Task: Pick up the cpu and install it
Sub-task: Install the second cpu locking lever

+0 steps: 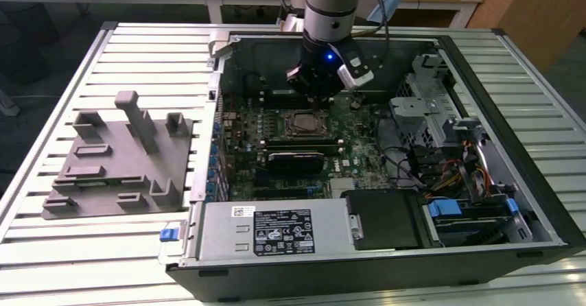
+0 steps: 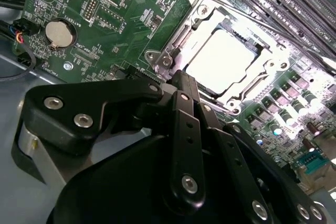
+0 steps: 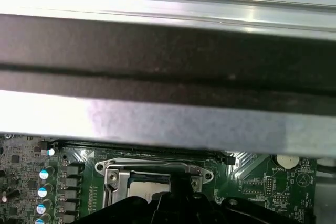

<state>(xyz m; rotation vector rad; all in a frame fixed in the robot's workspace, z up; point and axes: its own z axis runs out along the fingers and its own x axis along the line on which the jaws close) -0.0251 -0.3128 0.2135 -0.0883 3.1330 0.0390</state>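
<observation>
You can take the placing as largely done: the cpu (image 2: 226, 59) lies flat in the socket (image 2: 202, 11) (its frame not clamped over it, by the look). The end effector (image 2: 181, 85) hangs just beside the socket, and it is clenched on nothing.

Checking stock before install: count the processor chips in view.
1. The cpu sits in the motherboard socket inside the open computer case, just ahead of the end effector. Others may be hidden.
</observation>
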